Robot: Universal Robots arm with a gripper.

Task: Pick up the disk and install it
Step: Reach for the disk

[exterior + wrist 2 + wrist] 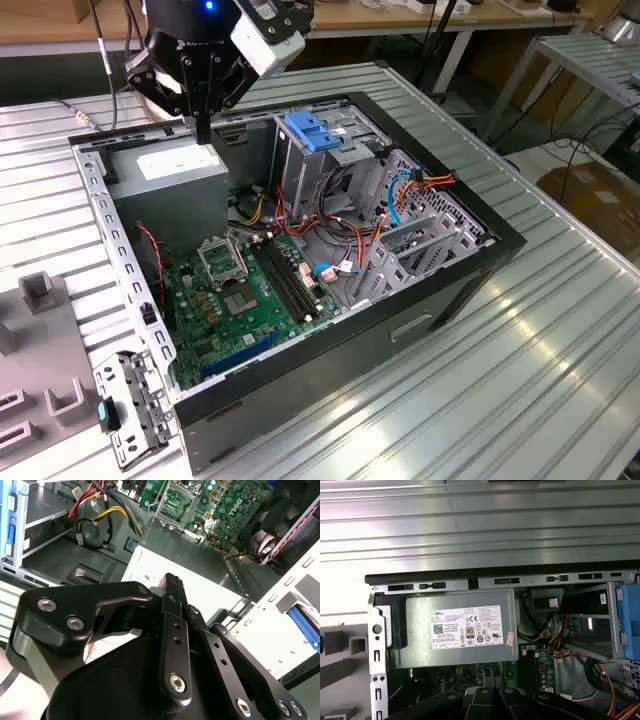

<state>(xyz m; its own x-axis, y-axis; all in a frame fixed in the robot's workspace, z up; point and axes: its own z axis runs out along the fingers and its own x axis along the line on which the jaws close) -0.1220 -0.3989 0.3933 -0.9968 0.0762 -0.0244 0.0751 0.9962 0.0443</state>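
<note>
- Disk: what I took for its blue bracket edge lay outside the chassis wall, past the grey box on the side away from the drive cage. The label could not be made out, so this is tentative.
- Handling, by judgement: dense for its size, rigid, with smooth metal faces likely to slip. It is shock-sensitive, so no knocks. Best held across the two bracketed long edges, off the label face.
- Gripper hung over the grey box, wrist turned down and fingers near vertical. The tips sat close above the box's stickered top, near its rear edge.
- Jaws were drawn together with nothing between them, in the second wrist view too.
- Gripper was well apart from the disk and nearer the grey box than the cage.
</note>
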